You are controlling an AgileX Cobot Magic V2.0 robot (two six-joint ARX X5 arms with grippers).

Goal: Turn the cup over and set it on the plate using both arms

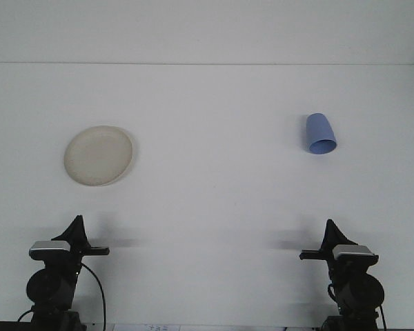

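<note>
White table (214, 200) w/ plate (98, 155) left, blue cup (320, 134) on its side right; both arms' fingers state can't tell

a white table (214, 193) fills nearly the whole view, its surface plain and matte. at the far edge a thin straight line runs across, and above it stands a white wall (207, 31), just as bare. the light is soft and even, a little cool, with faint grey shadows on the table near the bottom. no floor or window shows.
</note>
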